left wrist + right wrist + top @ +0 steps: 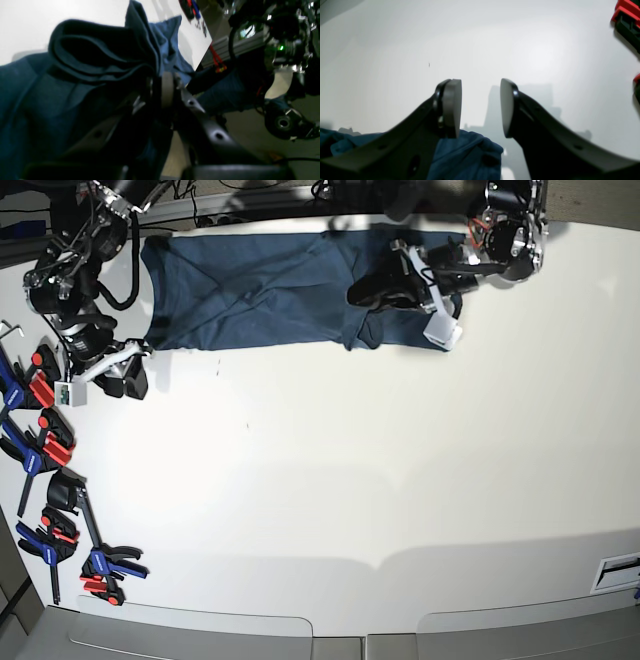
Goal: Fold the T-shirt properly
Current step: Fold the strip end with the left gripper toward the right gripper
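The dark navy T-shirt (260, 290) lies spread along the far edge of the white table (380, 470). Its right part is bunched and folded over. My left gripper (360, 290) is shut on that bunched fabric. In the left wrist view the cloth (95, 55) stands in thick folds above the closed left gripper (170, 82). My right gripper (120, 387) hangs open just off the shirt's near left corner. In the right wrist view the right gripper (480, 107) holds nothing, its grey pads (451, 107) are apart, and a shirt edge (470, 155) lies below them.
Several red, blue and black clamps (50, 450) lie along the table's left edge, and two show as red clamps (626, 11) in the right wrist view. The table's near edge (340, 620) runs along the bottom. Cables and arm bases sit behind the shirt.
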You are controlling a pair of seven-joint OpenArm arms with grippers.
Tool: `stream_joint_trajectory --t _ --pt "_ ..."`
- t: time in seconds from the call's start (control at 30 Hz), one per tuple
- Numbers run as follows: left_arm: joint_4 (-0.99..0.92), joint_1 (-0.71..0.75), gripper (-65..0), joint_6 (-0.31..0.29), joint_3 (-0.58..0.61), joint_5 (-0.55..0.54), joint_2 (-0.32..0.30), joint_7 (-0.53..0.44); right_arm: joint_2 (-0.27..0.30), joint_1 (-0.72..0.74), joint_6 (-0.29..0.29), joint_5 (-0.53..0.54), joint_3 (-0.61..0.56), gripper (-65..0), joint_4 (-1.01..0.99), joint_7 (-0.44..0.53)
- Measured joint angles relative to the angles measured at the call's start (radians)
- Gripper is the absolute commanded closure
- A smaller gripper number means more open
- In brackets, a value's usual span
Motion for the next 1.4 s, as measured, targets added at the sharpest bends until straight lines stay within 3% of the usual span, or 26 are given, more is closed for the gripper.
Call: stream_joint_trajectory --t 0.27,0.4,0.5,0.77,0.9,0.93,1.0,1.03,1.1,1.13,1.23,1.3,1.4 --pt "0.0 0.0 0.0 0.0 0.0 0.0 0.0 0.0 0.0 0.0 0.0 0.0 0.0 -23.3 0.0 0.0" --pt "0.0 0.0 -20.3 0.0 0.0 -0.004 0.0 0.0 0.0 0.0 0.0 0.0 0.0 -23.3 0.0 0.0" --pt "0.0 0.0 -24.6 0.0 0.0 -0.005 0.0 -0.002 0.0 0.0 0.0 0.0 0.0 -23.3 0.0 0.0" --pt "0.0 0.0 -24.6 0.0 -0.002 -0.003 0.0 -0.003 0.0 0.0 0.0 0.0 0.0 -23.3 0.0 0.0" --pt "0.0 -0.007 -23.0 0.0 -0.005 0.107 0.0 -0.002 0.0 0.0 0.0 0.0 0.0 -23.3 0.0 0.0" --pt "0.0 -0.01 -18.5 0.0 -0.005 0.144 0.0 -0.002 0.0 0.0 0.0 0.0 0.0 -23.3 0.0 0.0" --pt "0.0 -0.015 -2.3 0.0 -0.005 0.24 0.0 -0.027 0.0 0.0 0.0 0.0 0.0 -23.3 0.0 0.0" --pt "0.0 -0.015 0.0 0.0 -0.005 0.292 0.0 -0.05 0.0 0.0 0.0 0.0 0.0 -23.3 0.0 0.0" --pt "0.0 -0.014 0.0 0.01 -0.004 0.373 0.0 -0.087 0.0 0.0 0.0 0.0 0.0 -23.3 0.0 0.0" --pt "0.0 -0.014 0.0 0.05 -0.004 0.417 0.0 -0.115 0.0 0.0 0.0 0.0 0.0 -23.3 0.0 0.0" --pt "0.0 -0.014 0.0 0.099 -0.004 0.516 0.0 -0.183 0.0 0.0 0.0 0.0 0.0 -23.3 0.0 0.0" --pt "0.0 -0.015 0.0 0.133 -0.004 0.535 0.0 -0.195 0.0 0.0 0.0 0.0 0.0 -23.3 0.0 0.0" --pt "0.0 -0.014 0.0 0.132 -0.002 0.536 0.0 -0.204 0.0 0.0 0.0 0.0 -0.001 -23.3 0.0 0.0"
